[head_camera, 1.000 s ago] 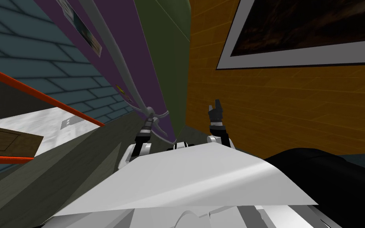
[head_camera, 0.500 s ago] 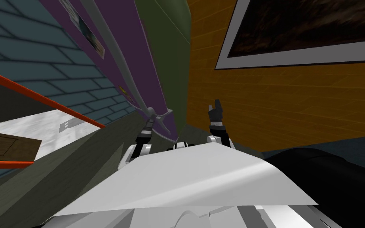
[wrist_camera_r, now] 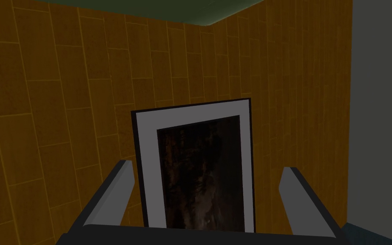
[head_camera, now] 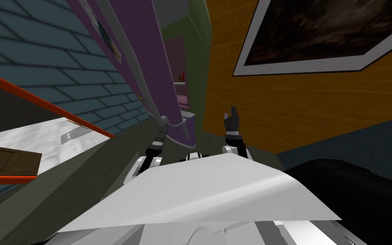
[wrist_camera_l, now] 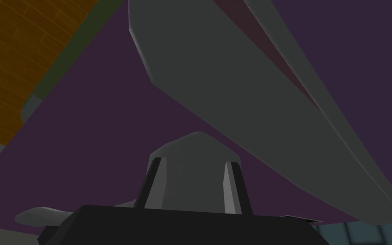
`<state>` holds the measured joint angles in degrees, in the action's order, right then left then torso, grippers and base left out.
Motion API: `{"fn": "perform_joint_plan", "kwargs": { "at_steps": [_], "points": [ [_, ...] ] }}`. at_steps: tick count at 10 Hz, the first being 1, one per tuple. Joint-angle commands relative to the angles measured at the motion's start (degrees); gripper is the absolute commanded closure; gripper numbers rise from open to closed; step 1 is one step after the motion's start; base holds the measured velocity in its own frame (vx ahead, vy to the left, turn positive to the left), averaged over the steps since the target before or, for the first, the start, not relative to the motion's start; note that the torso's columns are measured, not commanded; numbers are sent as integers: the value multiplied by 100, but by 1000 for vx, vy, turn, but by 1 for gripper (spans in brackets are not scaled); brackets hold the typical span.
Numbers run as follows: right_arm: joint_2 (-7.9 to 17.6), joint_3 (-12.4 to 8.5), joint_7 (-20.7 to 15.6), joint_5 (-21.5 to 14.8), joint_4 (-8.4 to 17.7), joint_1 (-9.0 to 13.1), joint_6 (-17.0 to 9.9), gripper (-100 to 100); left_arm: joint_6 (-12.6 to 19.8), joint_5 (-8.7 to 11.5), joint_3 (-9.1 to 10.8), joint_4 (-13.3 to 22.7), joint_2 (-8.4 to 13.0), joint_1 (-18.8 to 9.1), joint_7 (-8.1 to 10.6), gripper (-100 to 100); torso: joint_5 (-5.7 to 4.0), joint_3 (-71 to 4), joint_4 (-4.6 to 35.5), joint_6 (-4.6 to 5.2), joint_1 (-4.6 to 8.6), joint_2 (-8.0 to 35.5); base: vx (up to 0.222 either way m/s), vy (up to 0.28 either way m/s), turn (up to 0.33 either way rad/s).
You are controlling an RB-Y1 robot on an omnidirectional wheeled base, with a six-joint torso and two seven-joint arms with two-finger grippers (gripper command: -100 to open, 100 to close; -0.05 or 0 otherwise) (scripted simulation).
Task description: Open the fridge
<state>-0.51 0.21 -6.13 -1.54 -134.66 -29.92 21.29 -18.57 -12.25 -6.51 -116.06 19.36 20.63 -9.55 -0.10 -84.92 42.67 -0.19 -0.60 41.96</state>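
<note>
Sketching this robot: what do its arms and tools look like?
The left arm and right arm are banded black and white, white nearer the body. The left tool and right tool are each a dark box with two thin, light grey, blade-like fingers.

Dim, flat light everywhere, edges crisp. Head view sits rolled, straight lines splaying toward the corners. Up close the grey handle (wrist_camera_l: 233, 85) and purple fridge door (wrist_camera_l: 84, 140) look murky; the orange wall (wrist_camera_r: 63, 85) looks dim and brownish too.

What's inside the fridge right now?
Through the gap beside the purple door, pale shelves and a small red thing on one. The door covers the rest.
</note>
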Motion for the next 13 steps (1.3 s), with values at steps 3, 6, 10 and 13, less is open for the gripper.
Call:
{"fn": "perform_joint_plan", "kwargs": {
  "at_steps": [3, 6, 10, 13],
  "points": [
    [0, 0, 0, 0, 0, -1, 0, 0, -155, 106, -254, -310, 556, 52, 330, 100, -4, -10, 4, 5, 18, -13, -158, 374, -113],
    [-2, 2, 0, 0, 0, -2, 0, 0, -188, 73, -414, -325, 654, 197, 354, 100, -19, -9, -26, 21, 117, -25, -78, 198, -36],
    [-1, 0, 0, 0, 0, -2, 0, 0, -434, 70, -613, -498, 948, 336, 473, 100, 10, -15, -25, 12, 10, -33, -44, 305, -94],
    [-1, 0, 0, 0, 0, -2, 0, 0, -516, 69, -679, -555, 1046, 382, 513, 100, -5, -42, -20, 22, 40, -62, -46, 249, -62]
  ]
}}
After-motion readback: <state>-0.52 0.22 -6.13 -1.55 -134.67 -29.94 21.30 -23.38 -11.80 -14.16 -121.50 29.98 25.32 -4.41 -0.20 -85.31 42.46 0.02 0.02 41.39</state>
